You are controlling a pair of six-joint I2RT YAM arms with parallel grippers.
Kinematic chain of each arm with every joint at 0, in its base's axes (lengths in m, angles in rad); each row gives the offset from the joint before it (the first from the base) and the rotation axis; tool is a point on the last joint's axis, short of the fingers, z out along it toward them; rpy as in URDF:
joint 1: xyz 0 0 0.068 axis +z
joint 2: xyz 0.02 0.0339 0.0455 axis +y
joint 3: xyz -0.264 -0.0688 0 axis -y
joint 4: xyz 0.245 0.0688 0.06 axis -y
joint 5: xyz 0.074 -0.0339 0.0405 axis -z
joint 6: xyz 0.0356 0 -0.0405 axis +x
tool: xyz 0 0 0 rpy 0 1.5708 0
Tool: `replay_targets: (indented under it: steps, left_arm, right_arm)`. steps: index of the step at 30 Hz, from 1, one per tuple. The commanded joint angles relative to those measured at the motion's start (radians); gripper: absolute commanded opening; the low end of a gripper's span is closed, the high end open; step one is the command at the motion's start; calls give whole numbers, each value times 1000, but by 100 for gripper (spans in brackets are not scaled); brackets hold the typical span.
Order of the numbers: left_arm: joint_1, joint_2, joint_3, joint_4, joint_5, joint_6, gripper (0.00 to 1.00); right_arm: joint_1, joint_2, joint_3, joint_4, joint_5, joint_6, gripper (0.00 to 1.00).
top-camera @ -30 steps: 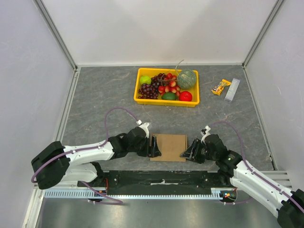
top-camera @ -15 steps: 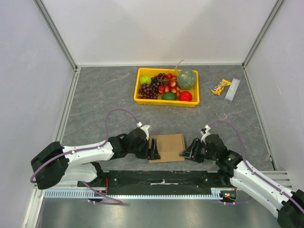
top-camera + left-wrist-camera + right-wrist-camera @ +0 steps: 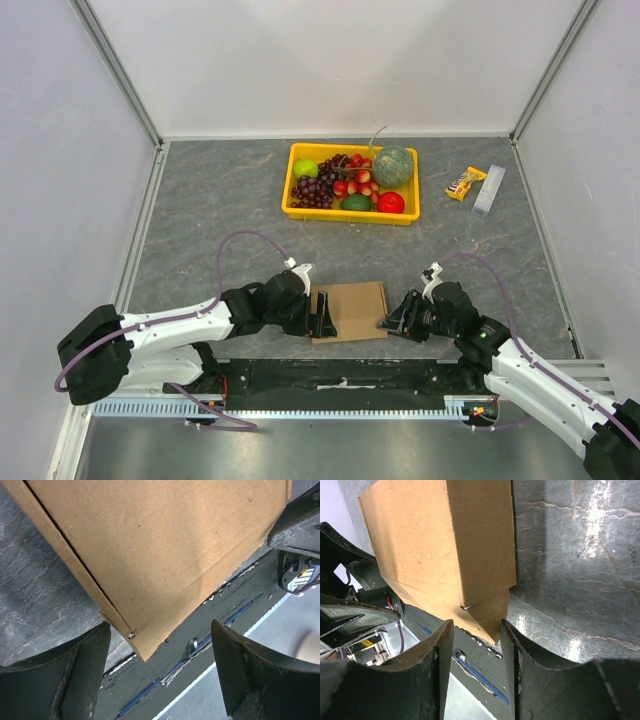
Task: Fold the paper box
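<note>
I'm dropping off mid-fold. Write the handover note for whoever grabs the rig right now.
Left gripper: open, jaws either side of the box's left near corner, not touching.
Right gripper: part open on the right near corner, apparently gripping.
Box: on the table between the arms, by the near edge.
Done: folded into a slim closed shape.
To do: a flap at the right corner looks untucked; check it, then release.

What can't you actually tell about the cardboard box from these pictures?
Left wrist view: the box runs past the top edge, so its far end is cut off.
Right wrist view: whether the right hand truly pinches the box's corner; its fingers hide the contact.
Top view: creases and flaps on the box are too small to see.
</note>
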Motion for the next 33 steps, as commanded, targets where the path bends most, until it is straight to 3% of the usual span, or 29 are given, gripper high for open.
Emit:
replay_targets:
  steps: [1, 10, 23, 33]
  left_arm:
    - [-13, -20, 14, 2, 8, -47, 87]
    - [-15, -7, 8, 62, 14, -58, 80]
    - [-1, 188, 166, 123, -41, 47, 83]
    - [59, 147, 164, 69, -54, 82, 86]
  right_arm:
    - [2, -6, 17, 35, -16, 3, 49]
    - [2, 5, 17, 67, -39, 4, 50]
    - [2, 40, 26, 97, -41, 6, 51]
    - [1, 47, 38, 85, -12, -2, 56]
